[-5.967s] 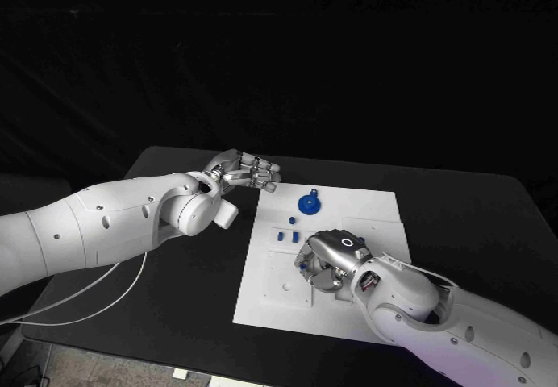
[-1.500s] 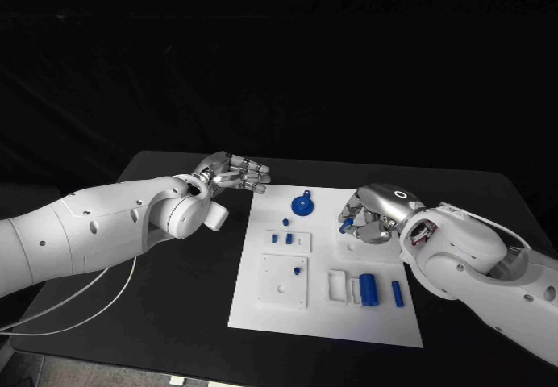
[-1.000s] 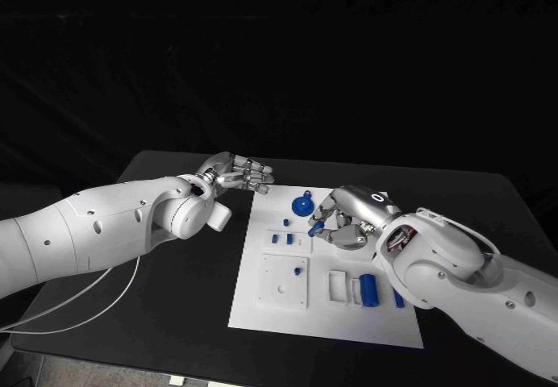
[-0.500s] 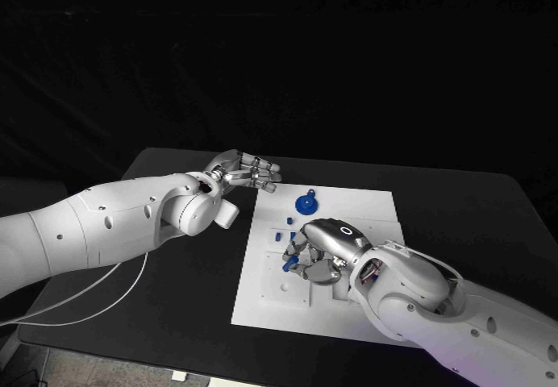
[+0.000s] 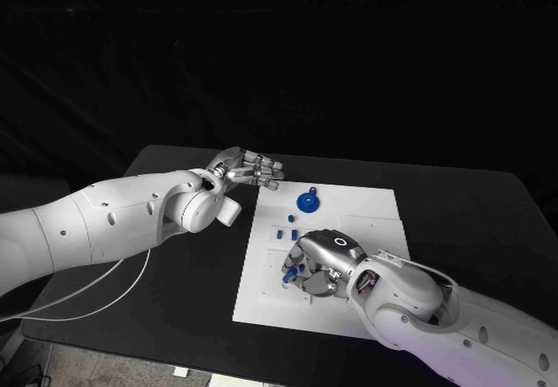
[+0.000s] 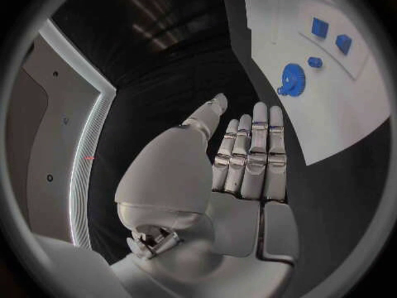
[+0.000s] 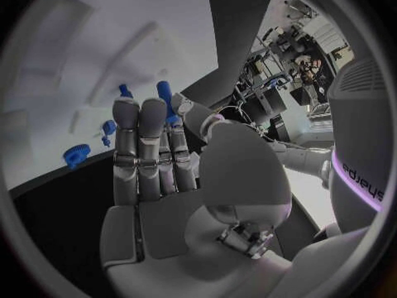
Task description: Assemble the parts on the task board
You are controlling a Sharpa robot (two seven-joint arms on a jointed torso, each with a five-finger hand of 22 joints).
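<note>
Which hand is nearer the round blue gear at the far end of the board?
Left. The left hand hovers off the task board, just beside the blue gear. The right hand is farther, over the board's near half.

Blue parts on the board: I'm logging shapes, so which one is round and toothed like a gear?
The blue gear near the board's far edge, beyond the right hand. It is a flat toothed disc; the other blue parts in view are small blocks and pegs.

Lab: cluttered equipment benches
</note>
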